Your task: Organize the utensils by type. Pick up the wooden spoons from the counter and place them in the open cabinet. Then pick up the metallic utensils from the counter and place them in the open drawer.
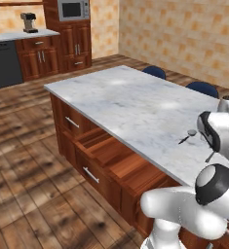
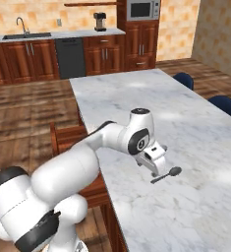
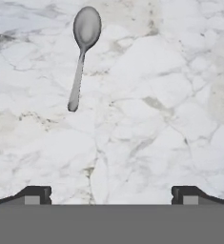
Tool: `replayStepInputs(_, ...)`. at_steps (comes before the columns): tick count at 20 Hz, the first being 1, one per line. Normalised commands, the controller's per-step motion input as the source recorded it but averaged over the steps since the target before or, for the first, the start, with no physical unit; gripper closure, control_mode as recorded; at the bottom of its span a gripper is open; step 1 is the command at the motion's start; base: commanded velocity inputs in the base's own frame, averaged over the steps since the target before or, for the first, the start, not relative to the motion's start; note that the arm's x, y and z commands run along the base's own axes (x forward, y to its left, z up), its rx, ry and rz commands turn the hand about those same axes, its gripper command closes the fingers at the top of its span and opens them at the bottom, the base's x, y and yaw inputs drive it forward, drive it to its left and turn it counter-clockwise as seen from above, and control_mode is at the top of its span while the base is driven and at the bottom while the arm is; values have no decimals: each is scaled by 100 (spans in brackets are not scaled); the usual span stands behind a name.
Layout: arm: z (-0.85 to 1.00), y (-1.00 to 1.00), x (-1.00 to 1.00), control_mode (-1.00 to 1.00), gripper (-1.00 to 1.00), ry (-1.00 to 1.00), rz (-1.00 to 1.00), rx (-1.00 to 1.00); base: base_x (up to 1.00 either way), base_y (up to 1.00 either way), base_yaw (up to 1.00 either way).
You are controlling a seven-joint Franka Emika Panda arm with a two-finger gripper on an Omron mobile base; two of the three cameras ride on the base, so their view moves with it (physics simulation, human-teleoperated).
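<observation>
A metallic utensil [image 3: 82, 52] with a round grey head and slim handle lies on the marble counter [image 3: 156, 119], up and left of my open gripper [image 3: 111, 195], whose jaws stand wide with nothing between them. In the right base view the gripper [image 2: 155, 170] hovers low over the counter [image 2: 136, 88], just left of the utensil [image 2: 167, 174]. The left base view shows that utensil [image 1: 187, 136] near the counter's [image 1: 125, 97] front edge, beside my arm. The open drawer [image 1: 104, 148] juts out below the counter's near side. The wooden spoons and the cabinet are out of view.
Blue stools [image 1: 155, 72] [image 1: 202, 88] stand along the counter's far side. Wood floor lies in front of the drawer [image 2: 63, 135]. A back wall run holds a sink [image 2: 26, 35], dishwasher [image 2: 70, 56], coffee maker [image 2: 100, 20] and microwave [image 2: 143, 9].
</observation>
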Motion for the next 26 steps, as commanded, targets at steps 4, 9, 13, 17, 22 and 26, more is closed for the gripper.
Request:
replayStepInputs(4, -50, -30, 49, -100, -100, 0, 0, 1, 0, 0, 0)
replayStepInputs(9, -46, -28, 44, -100, -100, -5, 0, 4, 0, 0, 0)
replayStepInputs(13, -41, -21, 50, -100, -100, 0, 0, 0, 0, 0, 0)
replayStepInputs(17, -35, -23, 47, -100, -100, 0, 0, 0, 0, 0, 0)
replayStepInputs(22, -30, -37, 37, -100, -100, 0, 0, 0, 0, 0, 0)
replayStepInputs(26, -28, -38, 26, -100, -100, 0, 0, 3, 0, 0, 0)
